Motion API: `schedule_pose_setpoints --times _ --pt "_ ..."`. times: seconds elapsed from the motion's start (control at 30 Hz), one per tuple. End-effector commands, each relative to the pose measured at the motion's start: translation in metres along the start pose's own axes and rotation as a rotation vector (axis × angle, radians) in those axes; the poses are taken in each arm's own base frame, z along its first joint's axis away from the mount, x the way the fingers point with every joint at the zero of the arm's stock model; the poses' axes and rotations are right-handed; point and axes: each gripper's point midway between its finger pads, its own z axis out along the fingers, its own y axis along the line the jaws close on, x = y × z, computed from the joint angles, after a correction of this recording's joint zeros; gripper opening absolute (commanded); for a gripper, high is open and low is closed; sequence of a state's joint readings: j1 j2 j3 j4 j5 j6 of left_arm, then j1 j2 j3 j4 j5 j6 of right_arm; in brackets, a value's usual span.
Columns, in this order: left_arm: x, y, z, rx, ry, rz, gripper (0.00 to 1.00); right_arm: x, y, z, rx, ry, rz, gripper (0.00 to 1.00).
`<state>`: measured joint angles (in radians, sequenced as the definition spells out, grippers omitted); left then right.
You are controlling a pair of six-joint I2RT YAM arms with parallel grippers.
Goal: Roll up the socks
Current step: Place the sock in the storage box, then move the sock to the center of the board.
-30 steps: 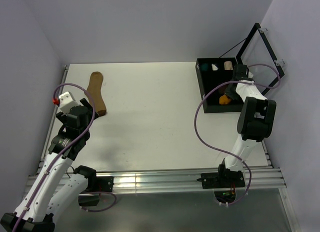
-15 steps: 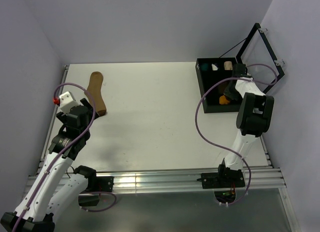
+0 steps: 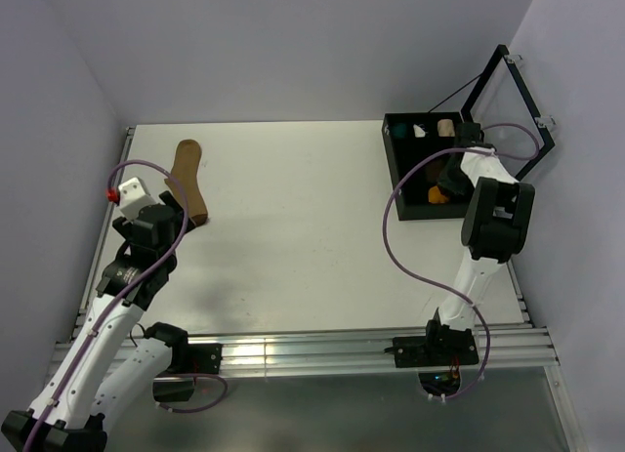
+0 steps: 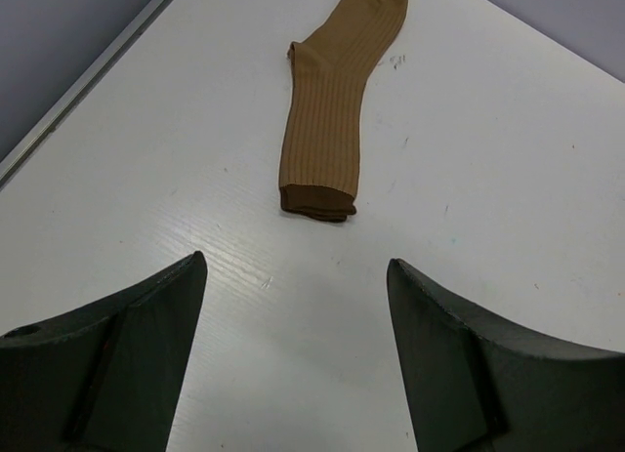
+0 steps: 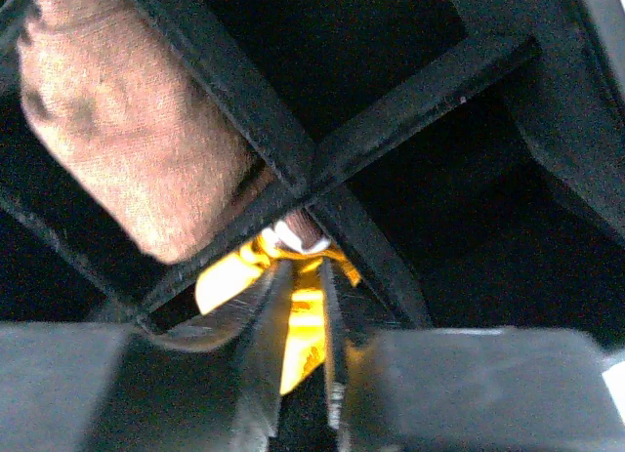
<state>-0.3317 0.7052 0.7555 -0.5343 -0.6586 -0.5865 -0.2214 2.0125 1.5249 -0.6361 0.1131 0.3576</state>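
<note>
Right wrist view: right gripper (image 5: 298,268) is opening around the orange sock (image 5: 223,284) down in the box (image 3: 389,169) — lift straight, clear of the dividers (image 5: 322,159). Meanwhile the left gripper (image 4: 295,265) hangs wide open — tan sock (image 4: 327,130) flat just ahead.

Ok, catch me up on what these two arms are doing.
The right gripper is down inside the black bin, jaws just opening around the mustard-orange sock. The left gripper hangs open over the table, just short of the tan sock, which lies flat and unrolled.
</note>
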Motion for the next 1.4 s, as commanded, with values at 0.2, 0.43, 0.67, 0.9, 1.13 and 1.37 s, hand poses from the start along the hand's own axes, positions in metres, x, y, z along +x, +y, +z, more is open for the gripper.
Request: schedule_pose_setpoints --times 0.2,0.43,0.67,0.9,1.13,1.37 --pt "0.006 -0.018 0.006 0.071 0.037 0.007 0.81 -0.039 0.024 -0.108 -0.246 -0.296 0.062 0.44" --pt "0.013 -0.029 0.011 0.099 0.089 -0.004 0.81 -0.047 0.020 -0.227 -0.431 -0.593 0.064 0.54" --pt "0.019 -0.056 0.029 0.129 0.174 -0.020 0.81 -0.021 0.010 -0.318 -0.599 -0.815 0.041 0.71" --pt "0.033 -0.068 0.093 0.047 0.279 -0.047 0.82 0.008 0.009 -0.344 -0.726 -0.898 0.109 0.93" --pt "0.040 -0.071 0.179 -0.081 0.324 -0.060 0.82 0.036 0.031 -0.343 -0.800 -0.868 0.025 1.00" --pt "0.045 -0.089 0.263 -0.149 0.346 -0.014 0.81 0.057 0.045 -0.336 -0.823 -0.848 -0.105 0.98"
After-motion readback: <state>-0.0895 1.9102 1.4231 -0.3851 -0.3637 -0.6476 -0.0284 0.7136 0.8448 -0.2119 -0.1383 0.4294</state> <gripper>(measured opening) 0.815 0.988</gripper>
